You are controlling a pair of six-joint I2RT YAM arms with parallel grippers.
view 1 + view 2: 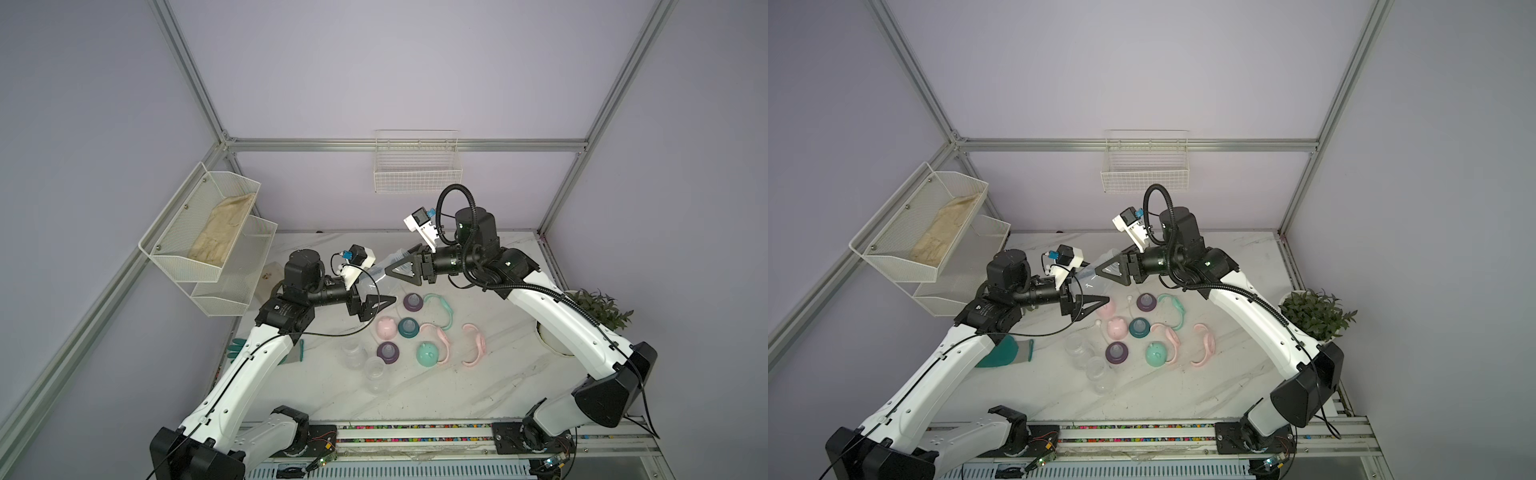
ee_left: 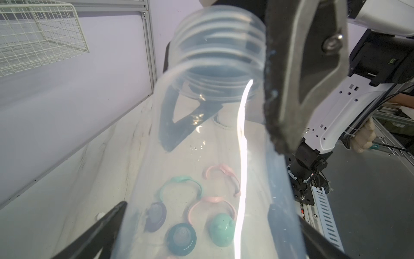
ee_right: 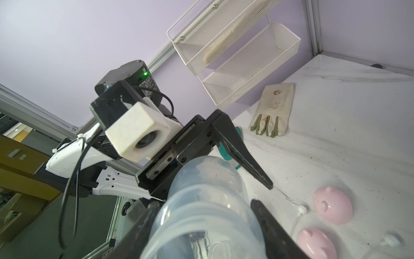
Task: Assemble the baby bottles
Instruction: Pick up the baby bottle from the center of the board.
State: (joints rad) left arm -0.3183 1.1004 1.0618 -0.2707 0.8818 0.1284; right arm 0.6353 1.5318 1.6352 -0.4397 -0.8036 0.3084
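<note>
No bottle is assembled yet: collars [image 1: 413,302], caps [image 1: 386,328] and rings [image 1: 440,309] lie loose on the tabletop [image 1: 457,386] below both grippers, beside two bare bottles [image 1: 355,353]. The right gripper [image 1: 395,266] clamps a third bottle [image 2: 201,157] near its neck, aloft. Its base reaches between the left gripper's [image 1: 378,306] wide-open jaws, seemingly untouched, though contact is hard to judge through the clear plastic.

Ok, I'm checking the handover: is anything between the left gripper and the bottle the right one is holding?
Nothing visible. The bottle, gripped near its neck by the right gripper, sits right in front of the left gripper, whose jaws are open, with only air between them.
</note>
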